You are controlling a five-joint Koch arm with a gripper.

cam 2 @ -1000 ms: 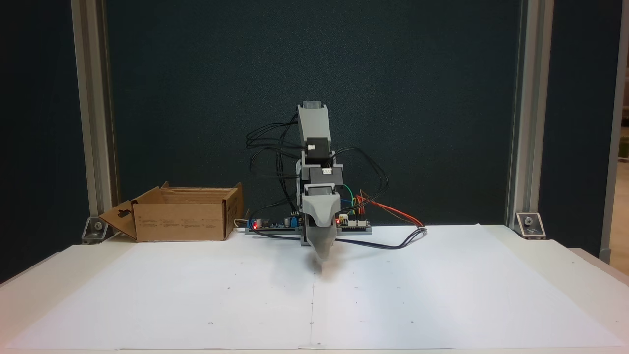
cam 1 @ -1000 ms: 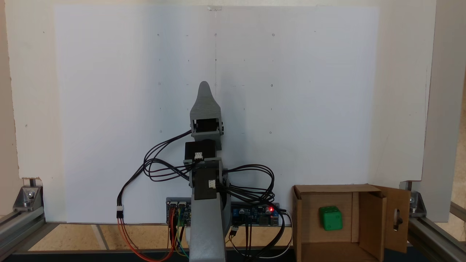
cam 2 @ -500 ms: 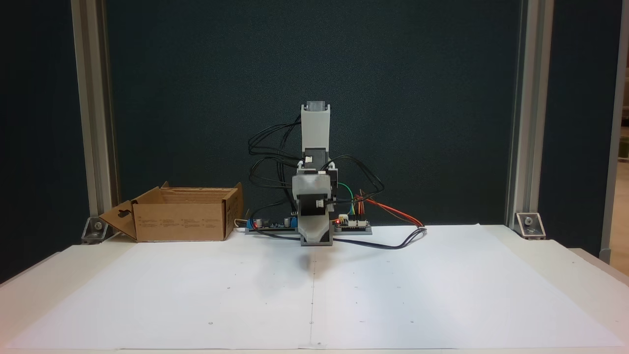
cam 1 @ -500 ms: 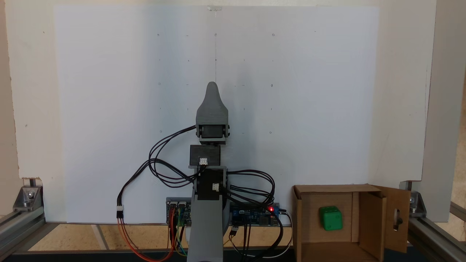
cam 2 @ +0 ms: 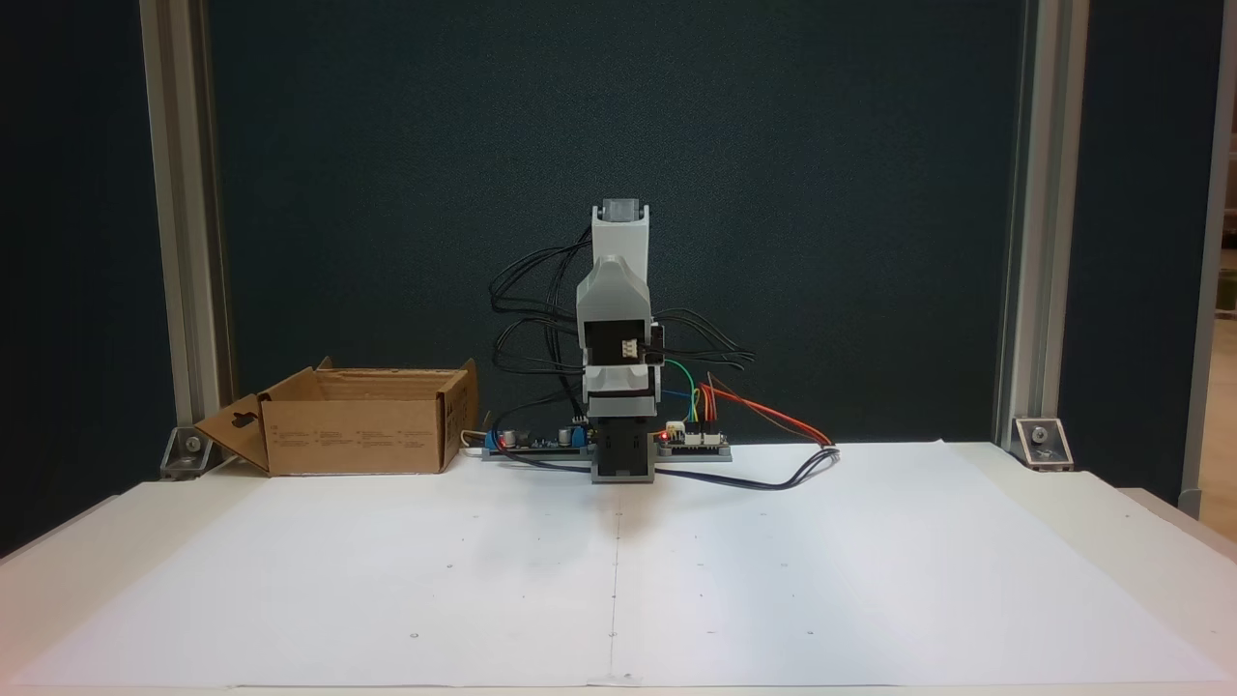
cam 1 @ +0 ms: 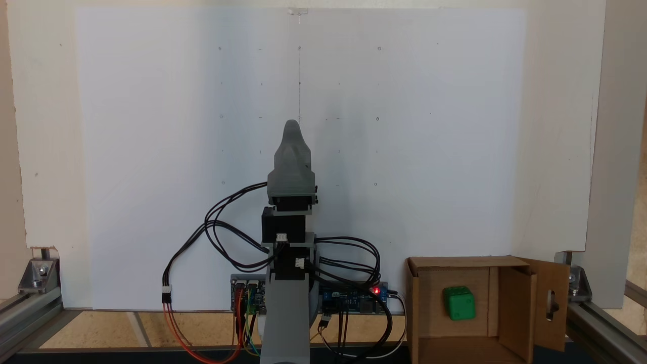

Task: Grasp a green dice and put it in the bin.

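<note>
Fingers: the gripper shows as one grey tapered tip over the white sheet; the two fingers lie one behind the other, so I cannot tell whether they are spread or pressed together, and nothing shows between them.
Fingers, other fixed view: the gripper body faces the camera, folded in front of the arm; its tip seems tucked out of sight, though the angle is poor.
Cables: black loops hang left of the arm in a fixed view; red, yellow and green leads run down from the boards at its base.
Arm: grey, upright at the middle of the back edge of the bench, folded on itself, its base beside the circuit boards with two red lights lit.
Sheet: white paper covers most of the bench, marked with small dots and a centre line.
Dice: green, lying on the floor of the bin, apart from its walls, well apart from the gripper.
Bin: cardboard, open-topped, right of the arm's base in a fixed view and left of it in the other; its slotted flap hangs outward.
</note>
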